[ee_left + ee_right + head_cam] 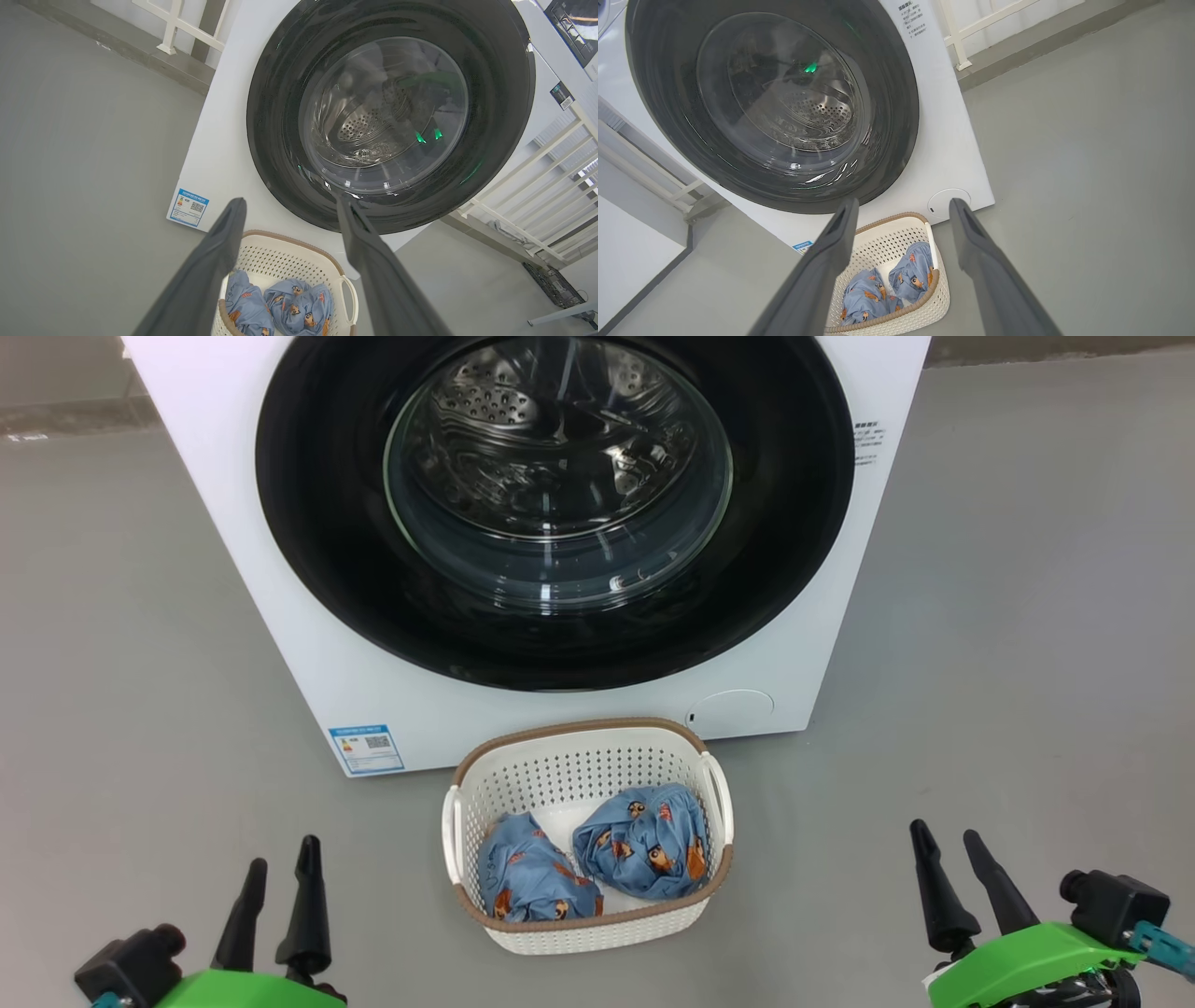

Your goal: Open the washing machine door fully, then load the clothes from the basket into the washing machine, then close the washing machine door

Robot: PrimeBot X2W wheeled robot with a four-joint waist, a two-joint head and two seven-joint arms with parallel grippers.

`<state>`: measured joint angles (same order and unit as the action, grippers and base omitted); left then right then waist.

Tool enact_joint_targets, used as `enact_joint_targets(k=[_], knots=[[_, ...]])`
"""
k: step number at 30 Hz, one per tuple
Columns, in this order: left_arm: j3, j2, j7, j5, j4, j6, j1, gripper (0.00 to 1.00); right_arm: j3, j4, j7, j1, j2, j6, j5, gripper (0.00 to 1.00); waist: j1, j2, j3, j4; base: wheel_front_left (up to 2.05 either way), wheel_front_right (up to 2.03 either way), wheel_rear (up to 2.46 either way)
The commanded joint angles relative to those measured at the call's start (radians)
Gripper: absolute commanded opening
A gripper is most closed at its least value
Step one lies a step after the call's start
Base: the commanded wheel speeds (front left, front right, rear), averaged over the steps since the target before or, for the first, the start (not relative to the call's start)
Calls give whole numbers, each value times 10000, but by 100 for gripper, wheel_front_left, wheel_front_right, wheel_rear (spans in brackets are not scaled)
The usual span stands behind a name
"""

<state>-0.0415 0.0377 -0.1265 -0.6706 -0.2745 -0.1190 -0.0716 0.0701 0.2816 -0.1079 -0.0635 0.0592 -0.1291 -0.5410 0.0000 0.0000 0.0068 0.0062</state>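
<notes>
Grey smooth floor all around, pale railing beyond the machine. Top of white washing machine cut off, washing machine door closed flat, drum dim behind glare. Basket just near of the machine on the floor, holding both clothes bundles, undersides hidden by its rim. Left gripper near left, right gripper near right, fingers spread wide, holding nothing.

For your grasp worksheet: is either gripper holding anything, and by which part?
Nothing is held. Left gripper and right gripper are open; the clothes lie in the basket.
</notes>
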Motion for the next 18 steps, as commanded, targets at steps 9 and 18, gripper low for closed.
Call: enact_joint_targets(k=[9,18], knots=[[68,124,-397,1163,-65,-72,-461,100,-495,-454,-225,-424,-26,-12,1408,100,0,0,43,50,0,0,0],[-85,121,-662,2070,-187,-85,-555,100,-757,-688,-340,-332,-61,-13,2449,100,0,0,76,74,0,0,0]])
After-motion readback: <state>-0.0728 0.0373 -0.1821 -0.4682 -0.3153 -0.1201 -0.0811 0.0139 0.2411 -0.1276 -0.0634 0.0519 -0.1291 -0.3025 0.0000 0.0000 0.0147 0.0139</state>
